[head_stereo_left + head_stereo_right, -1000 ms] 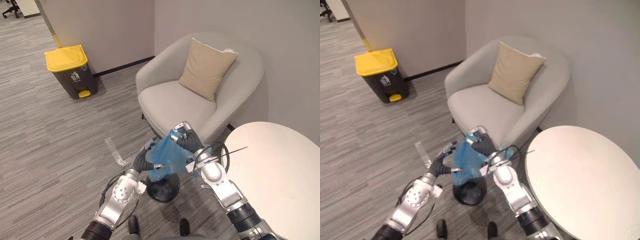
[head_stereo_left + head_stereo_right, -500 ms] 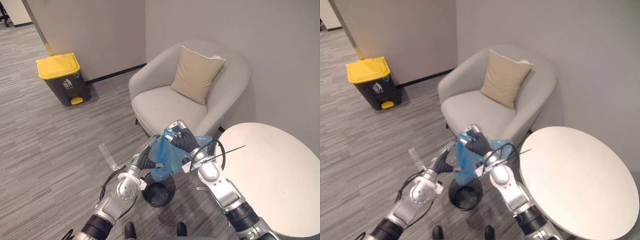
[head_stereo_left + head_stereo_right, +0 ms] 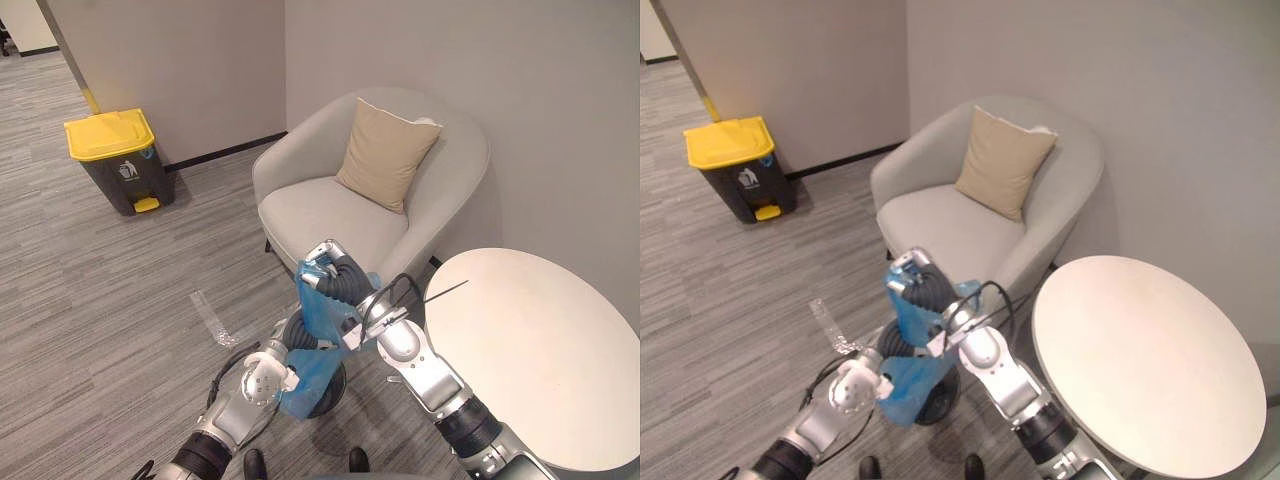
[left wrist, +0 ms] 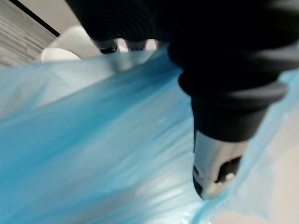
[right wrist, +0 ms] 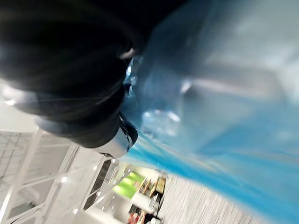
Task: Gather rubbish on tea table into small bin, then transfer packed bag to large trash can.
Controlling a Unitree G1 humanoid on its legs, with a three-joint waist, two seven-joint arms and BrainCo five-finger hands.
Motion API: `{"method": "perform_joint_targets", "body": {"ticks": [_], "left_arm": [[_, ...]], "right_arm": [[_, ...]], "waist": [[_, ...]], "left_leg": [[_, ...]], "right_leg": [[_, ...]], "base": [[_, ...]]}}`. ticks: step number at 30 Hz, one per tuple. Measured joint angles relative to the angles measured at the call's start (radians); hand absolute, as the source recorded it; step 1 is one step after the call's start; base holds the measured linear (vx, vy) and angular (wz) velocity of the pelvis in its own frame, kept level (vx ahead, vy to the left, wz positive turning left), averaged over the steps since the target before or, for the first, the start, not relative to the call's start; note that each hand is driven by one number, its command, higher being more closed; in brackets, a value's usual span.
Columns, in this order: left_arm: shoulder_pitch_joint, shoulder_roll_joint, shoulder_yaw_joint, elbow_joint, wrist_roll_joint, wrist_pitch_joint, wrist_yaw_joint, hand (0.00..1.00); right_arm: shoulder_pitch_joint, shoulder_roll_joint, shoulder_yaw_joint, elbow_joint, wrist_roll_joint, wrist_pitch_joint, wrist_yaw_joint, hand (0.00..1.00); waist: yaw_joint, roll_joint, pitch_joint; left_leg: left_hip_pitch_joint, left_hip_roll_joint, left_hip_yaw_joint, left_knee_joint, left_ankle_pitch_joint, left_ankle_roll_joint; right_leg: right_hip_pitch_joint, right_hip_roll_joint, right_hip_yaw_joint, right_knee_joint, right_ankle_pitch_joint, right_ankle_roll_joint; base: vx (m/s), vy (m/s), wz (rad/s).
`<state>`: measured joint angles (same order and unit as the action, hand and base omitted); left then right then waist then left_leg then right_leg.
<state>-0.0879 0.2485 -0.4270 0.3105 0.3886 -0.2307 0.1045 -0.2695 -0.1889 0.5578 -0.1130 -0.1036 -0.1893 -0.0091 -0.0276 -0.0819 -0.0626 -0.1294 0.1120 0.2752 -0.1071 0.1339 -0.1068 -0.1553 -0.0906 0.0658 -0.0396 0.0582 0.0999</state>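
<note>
A blue plastic bag (image 3: 322, 315) hangs above the small black bin (image 3: 932, 408), which stands on the floor and is mostly hidden behind it. My right hand (image 3: 338, 275) is shut on the bag's bunched top, with blue film against its thumb (image 5: 117, 144) in the right wrist view. My left hand (image 3: 297, 335) is lower, against the bag's side, and the film drapes over it. The bag (image 4: 103, 154) also lies close in front of the left wrist camera. The large trash can (image 3: 107, 150) with a yellow lid stands by the far wall at the left.
A grey armchair (image 3: 330, 210) with a beige cushion (image 3: 385, 155) stands just beyond the bin. The round white tea table (image 3: 540, 350) is at the right, with a bare top. A clear strip (image 3: 210, 320) lies on the carpet between me and the large can.
The camera has shifted. My right hand has lifted the bag's top up and left. The bag now hangs longer, down over the bin, and covers more of my left hand.
</note>
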Motion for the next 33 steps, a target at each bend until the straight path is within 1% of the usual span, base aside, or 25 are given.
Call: {"method": "perform_joint_targets", "body": {"ticks": [8, 11, 12, 13, 15, 17, 19, 22, 23, 24, 26, 29, 30, 31, 32, 33], "left_arm": [[0.017, -0.013, 0.0, 0.026, 0.002, -0.004, 0.001, 0.0], [0.048, -0.025, 0.011, 0.031, 0.008, -0.004, 0.018, 0.0], [0.058, -0.029, 0.02, 0.034, 0.021, -0.004, 0.032, 1.0], [0.064, -0.029, 0.021, 0.037, 0.023, -0.003, 0.049, 1.0], [0.063, -0.038, 0.025, 0.047, 0.037, 0.007, 0.071, 1.0], [0.044, -0.087, 0.025, 0.077, 0.052, 0.04, 0.11, 1.0], [0.008, -0.12, 0.017, 0.118, 0.064, 0.054, 0.133, 1.0], [-0.032, -0.13, 0.014, 0.155, 0.067, 0.067, 0.155, 1.0], [-0.04, -0.133, 0.014, 0.158, 0.072, 0.089, 0.161, 1.0], [-0.044, -0.137, 0.015, 0.172, 0.071, 0.095, 0.173, 1.0], [-0.033, -0.14, 0.014, 0.199, 0.072, 0.091, 0.197, 1.0], [-0.015, -0.142, 0.013, 0.202, 0.073, 0.09, 0.195, 1.0], [-0.017, -0.144, 0.014, 0.2, 0.072, 0.092, 0.189, 1.0], [-0.018, -0.145, 0.014, 0.197, 0.07, 0.094, 0.186, 1.0], [-0.019, -0.145, 0.015, 0.169, 0.064, 0.113, 0.169, 1.0], [-0.017, -0.145, 0.018, 0.143, 0.049, 0.119, 0.158, 1.0]], "right_arm": [[-0.001, 0.003, 0.067, -0.026, 0.078, 0.002, 0.034, 1.0], [-0.004, 0.014, 0.096, -0.027, 0.114, 0.004, 0.043, 1.0], [-0.004, 0.026, 0.103, -0.027, 0.13, 0.005, 0.047, 1.0], [-0.006, 0.034, 0.116, -0.027, 0.151, 0.007, 0.048, 1.0], [-0.008, 0.042, 0.135, -0.027, 0.154, 0.007, 0.043, 1.0], [-0.012, 0.055, 0.175, -0.027, 0.168, 0.012, 0.035, 1.0], [-0.013, 0.063, 0.188, -0.027, 0.185, 0.021, 0.028, 1.0], [-0.014, 0.064, 0.19, -0.027, 0.209, 0.023, 0.022, 1.0], [-0.014, 0.065, 0.191, -0.027, 0.219, 0.023, 0.008, 1.0], [-0.014, 0.066, 0.19, -0.027, 0.224, 0.023, -0.001, 1.0], [-0.013, 0.066, 0.192, -0.027, 0.224, 0.032, -0.009, 1.0], [-0.013, 0.066, 0.192, -0.027, 0.218, 0.034, -0.012, 1.0], [-0.01, 0.066, 0.191, -0.027, 0.198, 0.034, -0.012, 1.0], [-0.009, 0.066, 0.191, -0.027, 0.19, 0.033, -0.012, 0.0], [0.005, 0.071, 0.187, -0.027, 0.181, 0.031, -0.011, 0.0], [0.022, 0.079, 0.177, -0.027, 0.181, 0.029, -0.011, 0.0]], "waist": [[0.0, 0.0, 0.0], [0.001, 0.001, 0.0], [0.001, 0.001, -0.001], [0.001, 0.001, -0.001], [0.002, 0.001, -0.001], [0.0, 0.001, -0.001], [0.001, 0.001, -0.001], [-0.005, 0.002, -0.002], [-0.01, 0.002, -0.002], [-0.013, 0.003, -0.002], [-0.014, 0.003, -0.002], [-0.014, 0.003, -0.002], [-0.014, 0.003, -0.002], [-0.014, 0.003, -0.002], [-0.014, 0.003, -0.002], [-0.013, 0.003, -0.002]], "left_leg": [[0.001, 0.001, 0.003, 0.002, 0.0, -0.001], [0.001, 0.001, 0.003, 0.002, -0.003, -0.004], [0.001, 0.001, 0.002, 0.002, -0.008, -0.011], [0.002, 0.002, 0.002, 0.002, -0.008, -0.011], [0.003, 0.002, 0.001, 0.001, -0.009, -0.012], [0.003, 0.001, -0.001, -0.003, -0.009, -0.012], [0.003, 0.001, -0.005, -0.003, -0.009, -0.012], [0.003, 0.001, -0.006, -0.003, -0.009, -0.012], [0.003, 0.001, -0.006, -0.003, -0.008, -0.011], [0.003, 0.001, -0.007, -0.003, -0.008, -0.011], [0.003, 0.001, -0.008, 0.0, -0.003, -0.004], [0.003, 0.001, -0.01, 0.0, -0.003, -0.004], [0.003, 0.001, -0.01, -0.002, -0.006, -0.008], [0.003, 0.001, -0.01, -0.002, -0.007, -0.009], [0.003, 0.001, -0.01, -0.003, -0.009, -0.012], [0.003, 0.001, -0.009, -0.003, -0.009, -0.012]], "right_leg": [[-0.003, 0.001, 0.005, 0.0, 0.001, -0.001], [-0.003, 0.002, 0.005, 0.001, 0.001, -0.001], [-0.003, 0.002, 0.005, 0.001, 0.001, -0.001], [-0.003, 0.002, 0.004, 0.001, 0.001, -0.001], [-0.002, 0.002, 0.004, 0.002, 0.001, -0.001], [-0.001, 0.001, 0.002, 0.003, 0.001, -0.002], [-0.001, 0.002, 0.0, 0.005, -0.001, -0.003], [-0.002, 0.002, 0.0, 0.006, -0.001, -0.003], [-0.002, 0.002, 0.0, 0.006, -0.001, -0.003], [-0.002, 0.002, 0.0, 0.007, -0.001, -0.003], [-0.002, 0.002, -0.001, 0.007, -0.001, -0.003], [-0.002, 0.002, 0.0, 0.007, -0.001, -0.003], [-0.002, 0.002, 0.0, 0.006, -0.001, -0.003], [-0.001, 0.002, 0.0, 0.006, -0.001, -0.003], [-0.001, 0.002, 0.0, 0.006, -0.002, -0.002], [-0.001, 0.002, -0.001, 0.006, -0.002, -0.002]], "base": [[0.01, -0.002, -0.01], [0.0, 0.0, 0.0], [0.0, 0.0, 0.0], [0.0, 0.0, 0.0], [0.0, 0.0, 0.0], [0.0, 0.0, 0.0], [0.0, -0.003, 0.02], [0.0, 0.0, 0.0], [0.0, 0.0, 0.0], [0.0, 0.0, 0.0], [0.0, 0.0, 0.0], [0.0, 0.0, 0.0], [0.0, 0.0, 0.0], [0.0, 0.0, 0.0], [0.0, 0.0, 0.0], [0.0, 0.0, 0.0]]}}
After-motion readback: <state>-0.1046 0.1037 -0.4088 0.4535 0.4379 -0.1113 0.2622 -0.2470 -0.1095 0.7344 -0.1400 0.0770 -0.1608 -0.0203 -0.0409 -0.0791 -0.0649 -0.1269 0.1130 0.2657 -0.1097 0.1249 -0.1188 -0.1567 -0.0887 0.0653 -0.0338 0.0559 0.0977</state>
